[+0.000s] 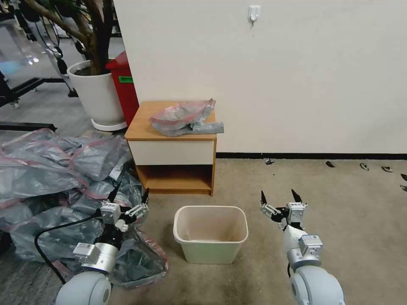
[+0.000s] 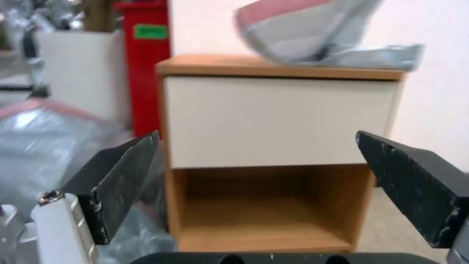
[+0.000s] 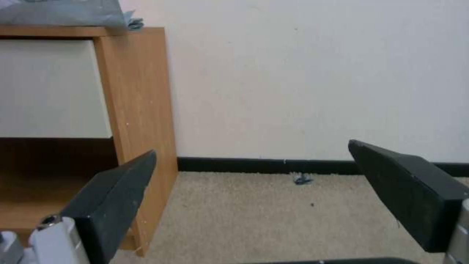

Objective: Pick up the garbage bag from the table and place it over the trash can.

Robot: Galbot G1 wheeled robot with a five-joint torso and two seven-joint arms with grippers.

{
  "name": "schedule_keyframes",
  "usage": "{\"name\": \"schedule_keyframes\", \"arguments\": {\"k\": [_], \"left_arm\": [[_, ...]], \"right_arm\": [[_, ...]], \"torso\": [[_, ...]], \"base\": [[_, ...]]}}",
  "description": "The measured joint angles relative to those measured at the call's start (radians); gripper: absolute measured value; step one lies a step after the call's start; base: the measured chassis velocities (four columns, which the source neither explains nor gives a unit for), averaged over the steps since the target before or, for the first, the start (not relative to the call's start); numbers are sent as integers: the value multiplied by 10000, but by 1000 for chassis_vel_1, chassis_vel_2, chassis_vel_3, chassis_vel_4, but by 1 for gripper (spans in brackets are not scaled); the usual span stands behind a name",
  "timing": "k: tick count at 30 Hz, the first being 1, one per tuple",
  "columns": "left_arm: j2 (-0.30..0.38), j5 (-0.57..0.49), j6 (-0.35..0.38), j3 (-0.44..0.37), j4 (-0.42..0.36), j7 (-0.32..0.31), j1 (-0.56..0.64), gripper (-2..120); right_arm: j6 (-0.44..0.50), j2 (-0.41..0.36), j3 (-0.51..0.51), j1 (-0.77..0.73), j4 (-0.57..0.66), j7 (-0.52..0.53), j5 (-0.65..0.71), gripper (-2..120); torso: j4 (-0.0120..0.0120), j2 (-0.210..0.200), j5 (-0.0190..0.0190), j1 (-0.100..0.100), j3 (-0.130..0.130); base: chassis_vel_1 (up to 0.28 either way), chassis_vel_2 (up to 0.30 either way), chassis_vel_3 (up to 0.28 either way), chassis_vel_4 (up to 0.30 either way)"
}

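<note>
Both arms fill the bottom of the head view. Left end effector point(image 1: 127, 198) hangs low over the heap of grey bags point(image 1: 46, 169), its fingers spread and holding nothing; right end effector point(image 1: 278, 197) hangs over bare carpet, likewise spread and unloaded. Between them, on the floor, stands the trash can point(image 1: 210, 250), unlined. Beyond it is the table point(image 1: 171, 152), against the wall, and the garbage bag point(image 1: 185, 117) lies crumpled on its top, towards the right edge. So the bag is ahead of and above both end effectors. Its long axis runs roughly across the tabletop, from the puffed pink-banded end to a flat grey tail at the right. I judge the left one marginally nearer, though the bag sits almost midway.

From the left wrist, the left end effector point(image 2: 256, 141) frames the table point(image 2: 278, 121) squarely, with the garbage bag point(image 2: 317, 33) above the fingertips. A red bin point(image 2: 145, 66) carries a green label; its writing is unreadable.

From the right wrist, the right end effector point(image 3: 251, 148) points at wall and carpet, the table point(image 3: 137, 95) off to one side, a corner of the garbage bag point(image 3: 63, 13) above. No readable text.
</note>
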Motion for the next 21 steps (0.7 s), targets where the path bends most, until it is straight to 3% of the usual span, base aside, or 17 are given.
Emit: {"name": "schedule_keyframes", "arguments": {"k": [3, 4, 7, 17, 21], "left_arm": [[-26, -21, 13, -2, 94, -88, -32, 100], [-34, -35, 20, 4, 105, -73, -14, 100], [-51, -48, 34, 21, 134, -40, -18, 100], [-36, -62, 46, 50, 171, -27, -44, 100], [19, -85, 35, -49, 128, -143, -31, 100]], "right_arm": [[520, -370, 526, -798, 727, -309, 885, 100], [772, -597, 834, -1279, 1130, -500, 1418, 100], [784, -711, 871, -1454, 1252, -727, 1728, 100], [1046, -958, 647, -1115, 1011, -810, 2409, 100], [1227, -1331, 52, -188, 634, -673, 3014, 100]], "torso": [[2, 0, -1, 0, 0], [-10, 0, -16, 1, -1], [-1, 1, -2, 0, 0], [-1, 1, -4, 0, 0], [-1, 0, -3, 0, 0]], "base": [[0, 0, 0, 0], [0, 0, 0, 0], [0, 0, 0, 0], [0, 0, 0, 0], [0, 0, 0, 0]]}}
